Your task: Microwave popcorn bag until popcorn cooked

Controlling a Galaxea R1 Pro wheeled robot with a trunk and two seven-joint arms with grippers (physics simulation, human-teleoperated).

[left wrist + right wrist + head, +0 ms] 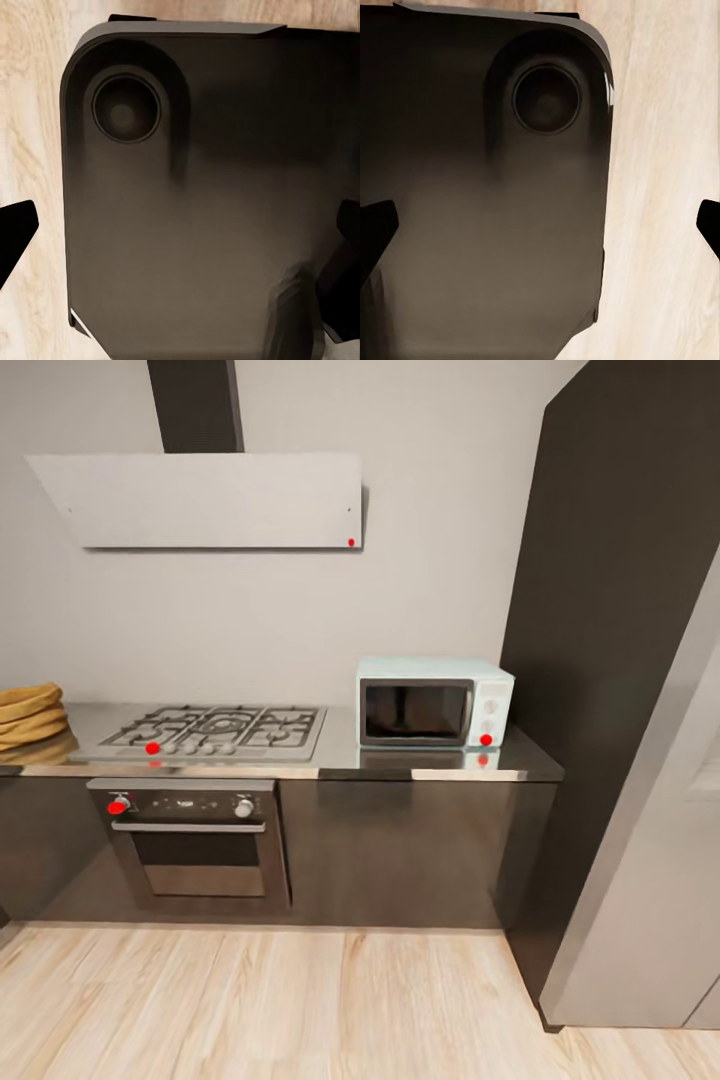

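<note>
The microwave (435, 702) is seen from the head view standing on the counter (340, 755), toward its right end, with its dark glass door shut and its knob panel on the side nearest the tall dark cabinet (610, 640). A gas hob (220, 730) is set into the counter beside it, above a steel oven (195, 840), with a range hood (205, 500) on the wall overhead. At the far left end of the counter a stack of tan, flat rounded pieces (30, 715) is cut by the picture's edge; whether the popcorn bag is among them cannot be told, and no squat sack is made out elsewhere on the counter.

A wide strip of wood floor (300, 1000) lies between the robot and the cabinets, so the robot is judged to be well apart from the counter and the task barely begun.

In each wrist view the camera is pointed down at the robot's dark base (202, 187) and the floor. The left tool (184, 247) and the right tool (544, 232) are each shown with dark fingertips at opposite edges, widely spread and holding nothing.

The coming move is judged to turn on this: the microwave lies ahead and slightly right, nearer the right arm, while the tan stack lies far left, nearer the left arm.
</note>
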